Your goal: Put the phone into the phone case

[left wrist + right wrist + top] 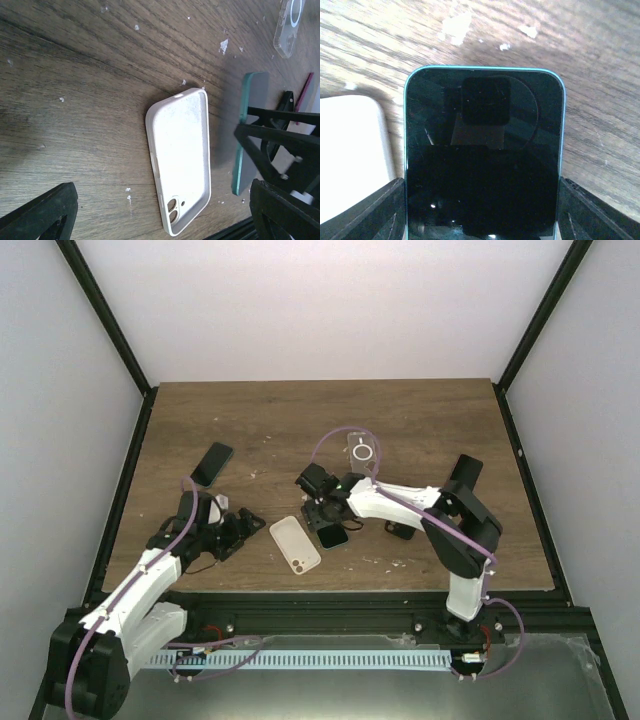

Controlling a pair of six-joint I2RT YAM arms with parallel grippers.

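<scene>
The white phone case (295,545) lies open side up near the table's front edge, camera holes toward me (180,150). Just right of it is the phone (334,537), dark screen up with a teal rim (482,150). My right gripper (328,512) reaches over the phone from the far side. In the right wrist view (480,210) its two fingers press against the phone's long edges, which are lifted off the wood. My left gripper (238,530) sits left of the case, wide open with nothing between its fingers (162,220).
A black phone (212,463) lies at the far left. A clear case with a ring (362,450) sits behind the right gripper (289,25). A dark slab (467,472) lies at the right. White crumbs dot the wooden table (260,420).
</scene>
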